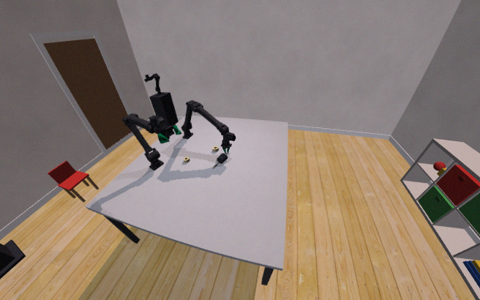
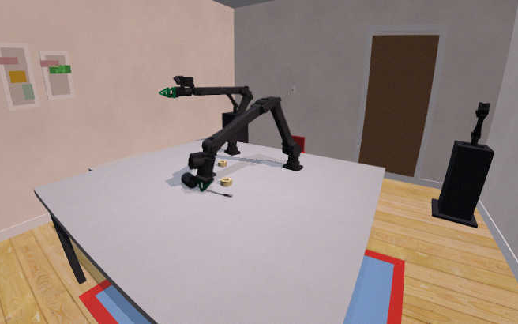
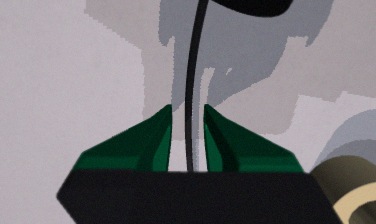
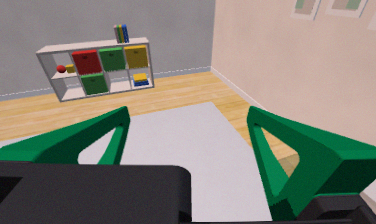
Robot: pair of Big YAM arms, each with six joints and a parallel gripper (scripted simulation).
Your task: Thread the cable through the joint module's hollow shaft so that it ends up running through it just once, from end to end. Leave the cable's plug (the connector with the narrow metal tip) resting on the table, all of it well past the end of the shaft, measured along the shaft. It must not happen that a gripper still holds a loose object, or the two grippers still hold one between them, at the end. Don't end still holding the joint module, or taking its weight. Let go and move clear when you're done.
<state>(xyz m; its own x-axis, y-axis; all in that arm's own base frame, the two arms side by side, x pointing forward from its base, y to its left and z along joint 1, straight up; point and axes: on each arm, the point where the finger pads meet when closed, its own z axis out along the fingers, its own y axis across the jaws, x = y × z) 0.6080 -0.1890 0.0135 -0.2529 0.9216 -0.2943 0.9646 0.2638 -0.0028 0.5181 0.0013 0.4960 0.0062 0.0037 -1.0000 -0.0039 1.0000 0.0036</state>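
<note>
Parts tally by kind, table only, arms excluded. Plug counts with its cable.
Joint module: 1
Cable: 1
Tan rings: 2
Total: 4

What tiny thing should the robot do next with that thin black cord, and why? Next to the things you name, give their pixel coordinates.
Probably let the left end effector (image 1: 226, 151) (image 2: 203, 187) (image 3: 187, 111) finish closing on the cable (image 2: 215, 193) (image 3: 191, 85) before pulling. The cable runs between its green fingers, but gaps show on both sides, so it doesn't look gripped yet.
</note>
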